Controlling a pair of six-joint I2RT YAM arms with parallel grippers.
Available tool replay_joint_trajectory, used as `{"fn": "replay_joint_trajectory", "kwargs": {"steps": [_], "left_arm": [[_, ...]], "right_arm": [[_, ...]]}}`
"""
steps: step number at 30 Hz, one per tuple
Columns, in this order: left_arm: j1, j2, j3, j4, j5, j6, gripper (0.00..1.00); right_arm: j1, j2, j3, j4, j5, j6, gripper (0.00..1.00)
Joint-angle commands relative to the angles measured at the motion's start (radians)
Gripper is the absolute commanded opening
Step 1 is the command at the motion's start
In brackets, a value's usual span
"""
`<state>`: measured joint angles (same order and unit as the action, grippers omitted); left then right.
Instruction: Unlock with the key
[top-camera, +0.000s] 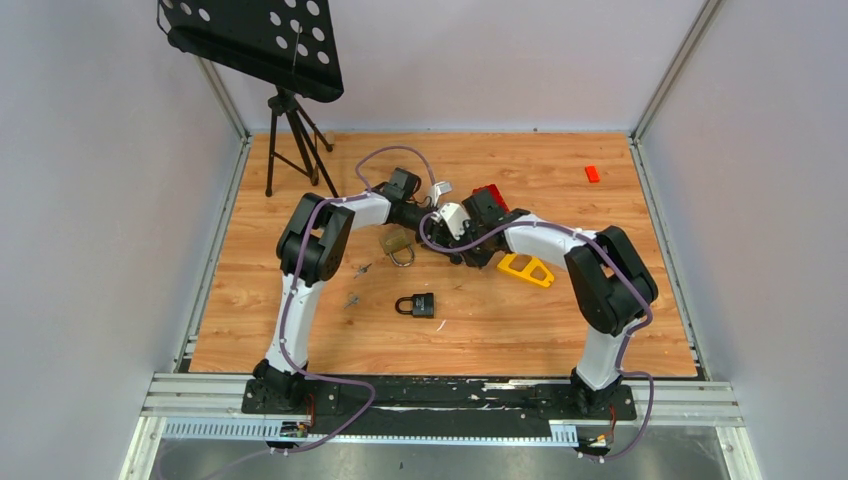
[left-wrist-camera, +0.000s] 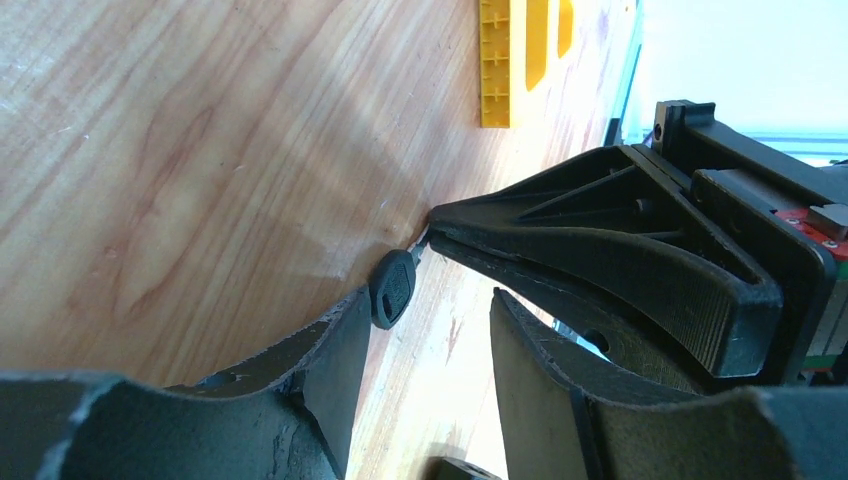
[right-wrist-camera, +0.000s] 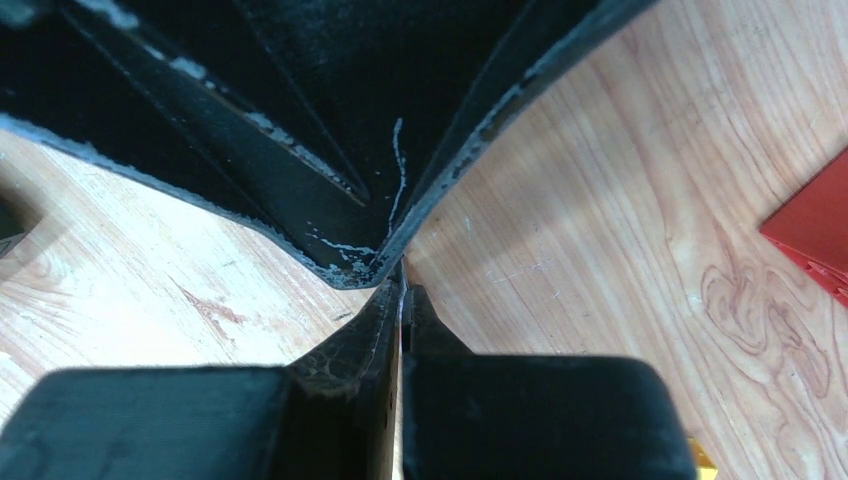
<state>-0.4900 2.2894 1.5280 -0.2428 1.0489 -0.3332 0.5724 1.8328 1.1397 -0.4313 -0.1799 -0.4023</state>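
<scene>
Wood-grain table (top-camera: 560, 330), plain grey walls (top-camera: 90, 220) on three sides, and metal rails (top-camera: 214, 255) down the left and right edges plus across the front where the arms are bolted. A music stand (top-camera: 290, 130) on a tripod fills the far left corner, so that corner is tight. A small red block (top-camera: 592, 173) sits alone near the far right corner, close to the rail.

Both arms lean in and meet mid-table. We see bare wood along the near strip in front of the bases, and a wide band on the far side behind the wrists.

The middle is the crowded bit:
- A brass padlock (top-camera: 397, 245) lies just beside the left wrist.
- A black padlock (top-camera: 418, 305) lies nearer us.
- Two small metal bits (top-camera: 362, 268) lie left of the padlocks.
- A yellow plastic piece (top-camera: 526, 269) sits by the right forearm.
- A flat red piece (top-camera: 488, 194) sits behind the right wrist.

The key (left-wrist-camera: 393, 290) is at the meeting point. The right gripper (left-wrist-camera: 437, 226) is pinched tight on its blade, with the black head sticking out. The left gripper (left-wrist-camera: 428, 320) is roughly half spread, and the key head sits right against the inside of one finger (left-wrist-camera: 340, 350). As far as we can see, that gripper isn't clamping anything. We can't tell if the key is lifted off the wood. Both padlocks lie apart from it.
</scene>
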Motion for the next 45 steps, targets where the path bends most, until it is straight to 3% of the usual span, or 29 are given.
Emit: {"fn": "replay_joint_trajectory", "kwargs": {"steps": [1,15,24,29,37,45], "left_arm": [[-0.054,0.067,-0.032,-0.126,-0.007,-0.027,0.57],[-0.064,0.078,-0.014,-0.173,0.041,0.029,0.57],[-0.065,0.07,-0.028,-0.145,0.064,-0.006,0.44],[-0.065,0.063,-0.066,-0.021,0.094,-0.089,0.4],[-0.064,0.036,-0.026,-0.097,-0.005,0.0,0.53],[-0.032,-0.031,-0.084,-0.082,-0.109,0.006,0.54]], "right_arm": [[0.017,0.019,-0.024,0.052,0.074,0.009,0.0],[0.034,-0.013,-0.062,0.097,0.125,0.014,0.0],[0.042,-0.023,-0.074,0.109,0.145,0.018,0.0],[0.043,-0.021,-0.073,0.108,0.145,0.017,0.0],[0.042,-0.023,-0.072,0.102,0.118,0.004,0.0],[0.014,-0.038,-0.053,0.065,0.06,0.008,0.0]]}}
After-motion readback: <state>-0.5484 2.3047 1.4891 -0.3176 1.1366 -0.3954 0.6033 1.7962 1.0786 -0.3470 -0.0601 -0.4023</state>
